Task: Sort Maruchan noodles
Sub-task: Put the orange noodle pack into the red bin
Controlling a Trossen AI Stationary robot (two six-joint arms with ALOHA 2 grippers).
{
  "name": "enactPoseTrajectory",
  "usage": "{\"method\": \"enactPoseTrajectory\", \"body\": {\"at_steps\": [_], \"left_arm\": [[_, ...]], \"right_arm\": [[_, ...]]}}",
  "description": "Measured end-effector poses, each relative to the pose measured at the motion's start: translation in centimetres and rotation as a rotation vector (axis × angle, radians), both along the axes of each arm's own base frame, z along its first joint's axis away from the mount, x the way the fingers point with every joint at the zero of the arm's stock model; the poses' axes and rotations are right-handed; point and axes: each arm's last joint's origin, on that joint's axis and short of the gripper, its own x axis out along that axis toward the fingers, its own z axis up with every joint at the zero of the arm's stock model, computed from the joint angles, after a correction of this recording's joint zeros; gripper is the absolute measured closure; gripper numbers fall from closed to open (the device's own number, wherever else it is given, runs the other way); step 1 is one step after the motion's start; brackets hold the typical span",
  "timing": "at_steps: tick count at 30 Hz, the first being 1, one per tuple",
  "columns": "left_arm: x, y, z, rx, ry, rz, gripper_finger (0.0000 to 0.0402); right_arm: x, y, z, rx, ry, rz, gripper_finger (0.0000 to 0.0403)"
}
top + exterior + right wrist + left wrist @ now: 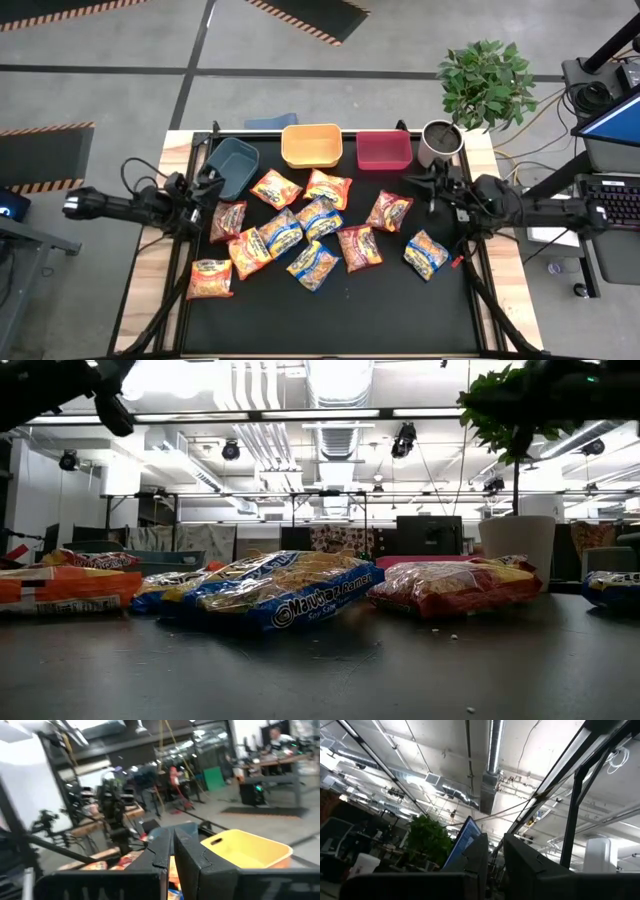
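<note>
Several Maruchan noodle packets [310, 232] lie flat and scattered on the black table mat, with red, orange or blue trim. The low view shows a blue-trimmed packet [290, 592] nearest and a red-trimmed packet [455, 586] beside it. My left gripper [212, 181] hovers at the table's left side by the blue bin, shut and empty; its fingers [495, 851] point up toward the ceiling. My right gripper [421, 184] hovers at the right side, above the mat near a red-trimmed packet [389, 210]. It is also shut [173, 847] and empty.
Three bins stand along the far edge: blue [233, 165], yellow [311, 145] and red [384, 150]. A white plant pot [438, 143] sits at the far right corner, close to my right gripper. Bare mat [330, 315] lies along the near edge.
</note>
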Motion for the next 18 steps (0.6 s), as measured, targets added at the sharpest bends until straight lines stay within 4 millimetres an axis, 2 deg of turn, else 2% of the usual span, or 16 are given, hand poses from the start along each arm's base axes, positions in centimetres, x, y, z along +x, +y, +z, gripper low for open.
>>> {"method": "enactPoseTrajectory", "body": {"at_steps": [7,11,13,18], "left_arm": [[3.5,-0.4,2.0,-0.009,0.152,-0.017,0.0357],[6.2,-0.6,3.4,0.007,0.268,-0.015,0.0357],[7.6,-0.8,3.9,0.020,0.366,-0.013,0.0357],[11.1,-1.1,5.2,0.093,0.697,0.003,0.0357]], "right_arm": [[4.1,-0.6,1.7,-0.018,0.109,-0.008,0.0390],[6.2,-0.9,1.5,-0.013,0.186,-0.005,0.0390],[7.2,-1.0,1.7,-0.008,0.180,-0.006,0.0390],[9.1,-1.2,0.5,0.053,0.268,0.027,0.0390]]}}
